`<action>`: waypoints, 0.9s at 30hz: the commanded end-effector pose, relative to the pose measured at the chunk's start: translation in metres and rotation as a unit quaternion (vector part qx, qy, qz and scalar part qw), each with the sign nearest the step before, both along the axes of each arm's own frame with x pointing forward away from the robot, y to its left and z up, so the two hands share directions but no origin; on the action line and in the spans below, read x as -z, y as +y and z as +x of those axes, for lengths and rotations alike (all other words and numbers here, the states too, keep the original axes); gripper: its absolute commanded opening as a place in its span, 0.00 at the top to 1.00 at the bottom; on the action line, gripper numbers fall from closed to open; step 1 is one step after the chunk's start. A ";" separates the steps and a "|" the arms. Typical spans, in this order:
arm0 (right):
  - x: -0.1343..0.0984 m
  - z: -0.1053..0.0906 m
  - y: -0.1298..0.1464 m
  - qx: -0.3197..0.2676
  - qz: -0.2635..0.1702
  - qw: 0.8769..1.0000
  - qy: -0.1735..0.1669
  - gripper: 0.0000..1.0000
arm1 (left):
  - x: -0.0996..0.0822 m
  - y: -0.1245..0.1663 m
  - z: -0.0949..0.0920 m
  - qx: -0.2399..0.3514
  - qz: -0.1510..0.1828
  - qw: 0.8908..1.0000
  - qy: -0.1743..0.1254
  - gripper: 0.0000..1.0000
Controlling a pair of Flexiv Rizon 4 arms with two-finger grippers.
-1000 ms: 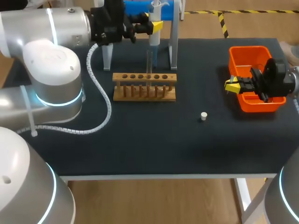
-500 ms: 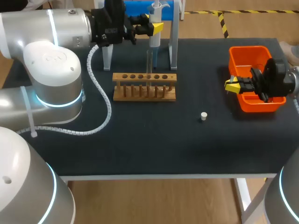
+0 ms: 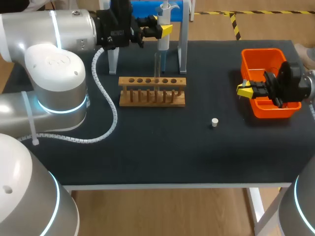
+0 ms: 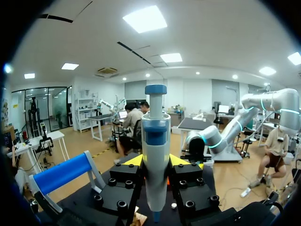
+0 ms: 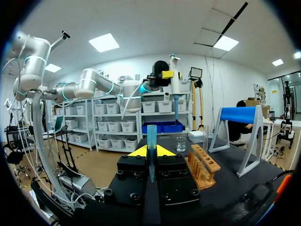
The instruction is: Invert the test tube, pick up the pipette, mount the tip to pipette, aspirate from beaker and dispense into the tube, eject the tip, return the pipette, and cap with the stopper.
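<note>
**A:** What's on the black table?

**B:** At the back is the blue-barred stand with grey legs. The orange plastic bin is on my right, and the wooden rack is mid-table.

**A:** And the pincers?

**B:** The left gripper is clamped on the white-and-blue pipette beside the stand. The clear glass test tube stands upright in the rack. The right gripper is at the bin's edge, pinching a small blue pipette tip. The small white stopper lies apart, between rack and bin.
</note>
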State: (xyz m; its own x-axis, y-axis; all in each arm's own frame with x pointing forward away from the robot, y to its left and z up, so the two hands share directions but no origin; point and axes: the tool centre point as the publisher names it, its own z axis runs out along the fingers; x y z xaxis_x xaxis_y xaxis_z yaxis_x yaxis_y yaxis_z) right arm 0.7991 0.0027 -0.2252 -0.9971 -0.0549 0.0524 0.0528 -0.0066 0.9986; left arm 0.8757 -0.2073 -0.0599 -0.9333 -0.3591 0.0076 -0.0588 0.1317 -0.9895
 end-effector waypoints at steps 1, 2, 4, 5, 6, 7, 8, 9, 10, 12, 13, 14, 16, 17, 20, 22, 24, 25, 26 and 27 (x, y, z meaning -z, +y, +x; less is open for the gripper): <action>0.000 -0.001 0.000 0.001 -0.001 1.000 0.000 1.00 | 0.000 0.000 0.000 0.000 -0.001 1.000 0.000 1.00; 0.000 -0.001 0.000 0.001 -0.001 1.000 0.000 1.00 | 0.000 0.000 0.000 0.000 -0.001 1.000 0.000 1.00; 0.000 -0.001 0.000 0.001 -0.001 1.000 0.000 1.00 | 0.000 0.000 0.000 0.000 -0.001 1.000 0.000 1.00; 0.000 -0.001 0.000 0.001 -0.001 1.000 0.000 1.00 | 0.000 0.000 0.000 0.000 -0.001 1.000 0.000 1.00; 0.000 -0.001 0.000 0.001 -0.001 1.000 0.000 1.00 | 0.000 0.000 0.000 0.000 -0.001 1.000 0.000 1.00; 0.000 -0.001 0.000 0.001 -0.001 1.000 0.000 1.00 | 0.000 0.000 0.000 0.000 -0.001 1.000 0.000 1.00; 0.000 -0.001 0.000 0.001 -0.001 1.000 0.000 1.00 | 0.000 0.000 0.000 0.000 -0.001 1.000 0.000 1.00; 0.000 -0.001 0.000 0.001 -0.001 1.000 0.000 1.00 | 0.000 0.000 0.000 0.000 -0.001 1.000 0.000 1.00; 0.000 -0.001 0.000 0.001 -0.001 1.000 0.000 1.00 | 0.000 0.000 0.000 0.000 -0.001 1.000 0.000 1.00; 0.000 -0.001 0.000 0.001 -0.001 1.000 0.000 1.00 | 0.000 0.000 0.000 0.000 -0.001 1.000 0.000 1.00; 0.000 -0.001 0.000 0.001 -0.001 1.000 0.000 1.00 | 0.000 0.000 0.000 0.000 -0.001 1.000 0.000 1.00; 0.000 -0.001 0.000 0.001 -0.001 1.000 0.000 1.00 | 0.000 0.000 0.000 0.000 -0.001 1.000 0.000 1.00; 0.000 -0.001 0.000 0.001 -0.001 1.000 0.000 1.00 | 0.000 0.000 0.000 0.000 -0.001 1.000 0.000 1.00; 0.000 0.001 0.003 0.002 -0.002 1.000 0.002 1.00 | 0.000 0.000 0.000 0.000 -0.001 1.000 0.000 1.00; 0.002 0.005 0.016 -0.002 -0.003 1.000 0.003 1.00 | 0.000 0.000 0.000 0.000 -0.001 1.000 0.000 1.00; 0.003 0.009 0.026 -0.007 -0.006 1.000 0.008 1.00 | 0.000 0.000 0.000 0.000 -0.001 1.000 0.000 1.00; 0.004 0.015 0.037 -0.007 -0.007 1.000 0.008 1.00 | 0.000 0.000 0.000 0.000 -0.001 1.000 0.000 1.00; 0.004 0.017 0.042 -0.009 -0.008 1.000 0.009 1.00 | 0.000 0.000 0.000 0.000 -0.001 1.000 0.000 1.00; 0.004 0.020 0.049 -0.009 -0.008 1.000 0.008 1.00 | 0.000 0.000 0.000 0.000 -0.001 1.000 0.000 1.00; 0.004 0.023 0.055 -0.010 -0.008 1.000 0.008 1.00 | 0.000 0.000 0.000 0.000 -0.001 1.000 0.000 1.00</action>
State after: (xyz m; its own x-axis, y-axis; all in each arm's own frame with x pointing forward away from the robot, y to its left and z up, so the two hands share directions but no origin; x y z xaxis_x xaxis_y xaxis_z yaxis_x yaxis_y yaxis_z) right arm 0.8099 0.0388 -0.2271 -0.9957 -0.0634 0.0681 0.0676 0.0104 0.9977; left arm 0.8756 -0.2073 -0.0599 -0.9333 -0.3590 0.0076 -0.0588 0.1318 -0.9895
